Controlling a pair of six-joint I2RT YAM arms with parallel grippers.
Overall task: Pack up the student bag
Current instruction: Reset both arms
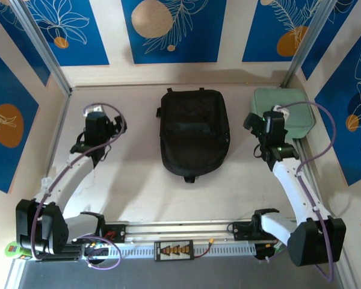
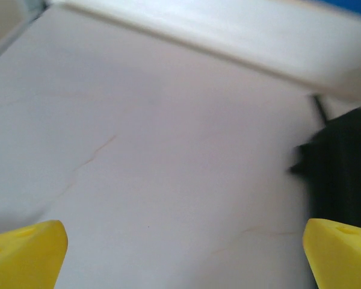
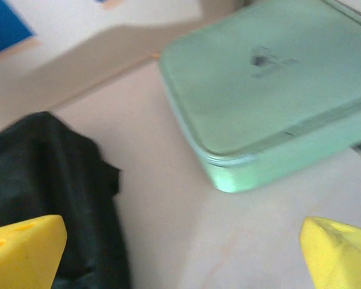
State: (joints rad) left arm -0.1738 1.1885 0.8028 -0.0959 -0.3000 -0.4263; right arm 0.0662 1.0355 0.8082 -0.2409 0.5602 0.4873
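Yellow wedge fingertips [image 3: 24,247] face soft black student bag [image 3: 42,174], rounded mint case [image 3: 271,90].

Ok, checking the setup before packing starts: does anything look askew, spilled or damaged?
Nothing stands out: the student bag lies flat mid-table, the mint-green case lies flat near the far right corner, no spills.

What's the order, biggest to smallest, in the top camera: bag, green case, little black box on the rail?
1. Bag, largest.
2. Green case, partly covered by the right arm, yet clearly smaller.
3. Little black box, smallest.
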